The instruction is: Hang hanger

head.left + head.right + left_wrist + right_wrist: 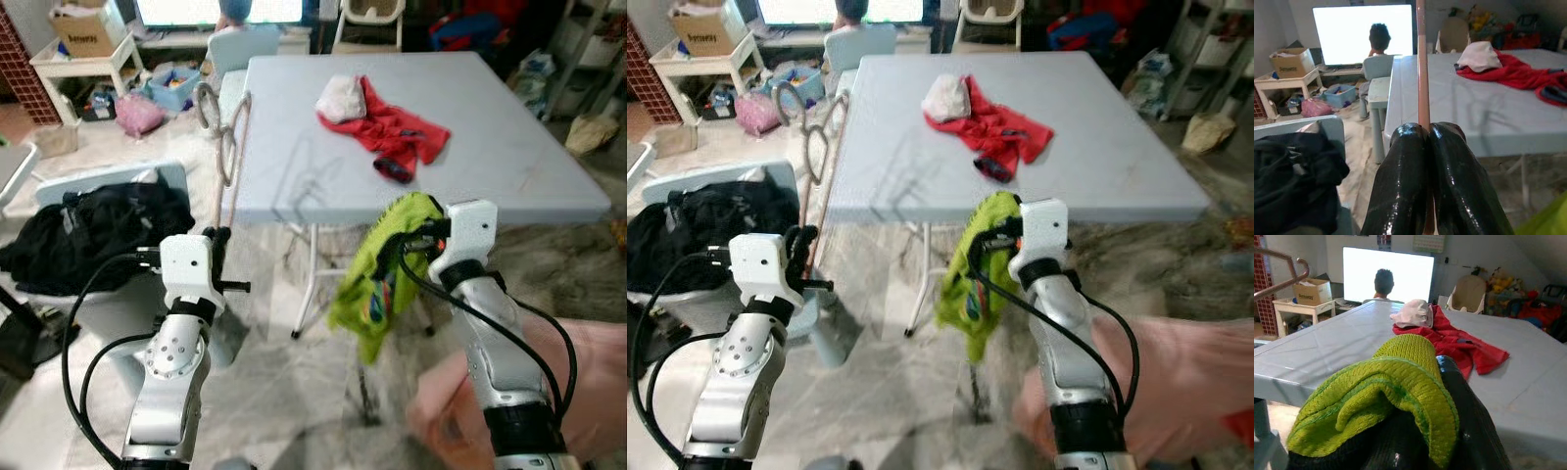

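A lime-green knit garment (384,266) (with blue and orange print), red clothing (397,132), pale blue table (509,157), black clothes (93,230).

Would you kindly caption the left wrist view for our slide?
Left tool shut on a pink hanger beside the grey table holding red clothing.

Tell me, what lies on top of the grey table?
On the grey table lies a red garment with a white cloth on its end. What that cloth covers cannot be seen.
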Robot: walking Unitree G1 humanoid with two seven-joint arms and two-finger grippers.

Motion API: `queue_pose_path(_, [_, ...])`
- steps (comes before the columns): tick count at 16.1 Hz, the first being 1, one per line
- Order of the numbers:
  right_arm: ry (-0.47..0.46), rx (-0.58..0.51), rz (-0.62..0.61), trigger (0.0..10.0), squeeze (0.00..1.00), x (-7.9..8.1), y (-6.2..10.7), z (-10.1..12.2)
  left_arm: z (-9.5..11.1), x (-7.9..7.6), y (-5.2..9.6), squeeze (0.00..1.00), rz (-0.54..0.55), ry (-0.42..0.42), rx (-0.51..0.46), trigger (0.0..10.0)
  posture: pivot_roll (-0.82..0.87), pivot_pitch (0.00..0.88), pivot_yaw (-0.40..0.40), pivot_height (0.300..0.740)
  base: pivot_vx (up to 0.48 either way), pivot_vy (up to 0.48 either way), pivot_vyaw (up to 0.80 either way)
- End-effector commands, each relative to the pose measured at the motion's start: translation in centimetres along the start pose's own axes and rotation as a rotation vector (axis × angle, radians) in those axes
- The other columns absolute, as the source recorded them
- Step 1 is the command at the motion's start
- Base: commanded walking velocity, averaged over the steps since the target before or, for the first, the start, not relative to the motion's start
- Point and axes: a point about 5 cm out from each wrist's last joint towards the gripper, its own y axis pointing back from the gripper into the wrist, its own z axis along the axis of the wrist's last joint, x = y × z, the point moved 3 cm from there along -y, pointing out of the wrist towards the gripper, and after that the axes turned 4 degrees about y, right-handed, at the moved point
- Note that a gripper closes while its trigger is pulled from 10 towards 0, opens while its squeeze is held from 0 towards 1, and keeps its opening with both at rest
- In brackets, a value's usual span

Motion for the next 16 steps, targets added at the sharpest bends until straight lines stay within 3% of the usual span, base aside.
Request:
queue_pose_path(1, [-0.012,-0.048,0.012,10.0,0.00,0.47,-0.37,1.17,0.71,0.19,-0.08,0.00,-0.006,-0.008,-0.024,10.0,0.01,0.000,0.011,0.740,0.360,0.000,0.66])
queue_pose_path(16, [-0.011,-0.087,0.028,10.0,0.00,0.79,-0.92,2.08,0.90,-0.23,-0.24,0.00,-0.030,0.006,-0.028,10.0,0.01,0.010,0.011,0.740,0.416,0.000,0.10])
